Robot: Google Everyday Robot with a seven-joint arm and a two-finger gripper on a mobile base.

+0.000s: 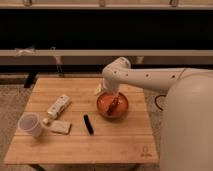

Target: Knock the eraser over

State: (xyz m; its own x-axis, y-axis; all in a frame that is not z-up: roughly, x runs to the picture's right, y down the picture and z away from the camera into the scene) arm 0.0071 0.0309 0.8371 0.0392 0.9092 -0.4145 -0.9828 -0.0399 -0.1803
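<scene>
The eraser [88, 124] shows as a short, narrow black bar on the wooden table [125, 142], left of centre, pointing roughly front to back. Only its dark edge shows; I cannot tell whether it stands on edge or lies flat. My gripper [106, 92] hangs from the white arm [145, 77] over the red-orange bowl [106, 111], to the right of the eraser and a little behind it. It is about a hand's width away from the eraser and does not touch it.
A white cup [30, 125] stands at the front left. A flat pale beige pad [60, 127] lies beside it, with a long white bottle-like thing [58, 106] behind. A small yellowish item [98, 90] lies behind the bowl. My white body [187, 130] fills the right side.
</scene>
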